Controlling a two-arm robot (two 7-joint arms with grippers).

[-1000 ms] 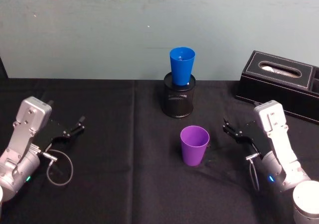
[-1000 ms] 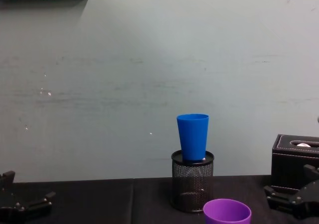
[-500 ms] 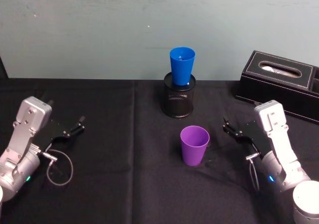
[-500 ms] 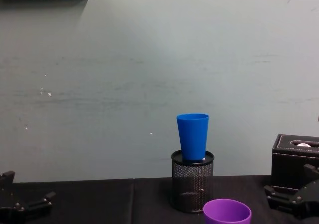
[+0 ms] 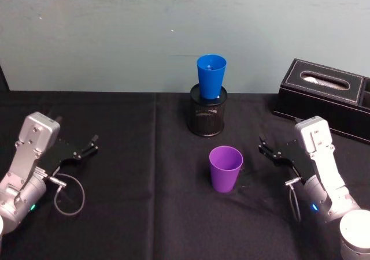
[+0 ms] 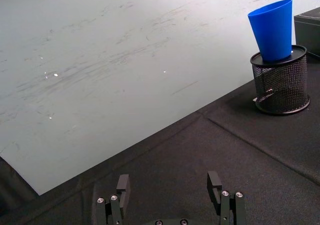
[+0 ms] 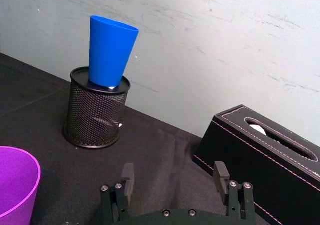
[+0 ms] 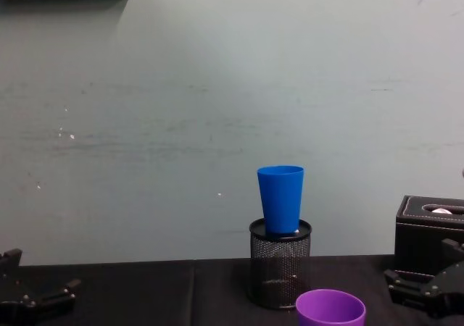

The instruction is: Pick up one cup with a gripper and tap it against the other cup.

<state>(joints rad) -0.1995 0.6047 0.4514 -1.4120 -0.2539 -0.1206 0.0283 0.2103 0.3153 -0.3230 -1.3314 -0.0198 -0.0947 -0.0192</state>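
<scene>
Two cups: the purple cup stands upright and open on the black desk, bare cloth around it; the blue cup sits upright on one upturned mesh pen holder behind. Right hand beside the purple cup and left hand far off, both released, grasping nothing.
</scene>
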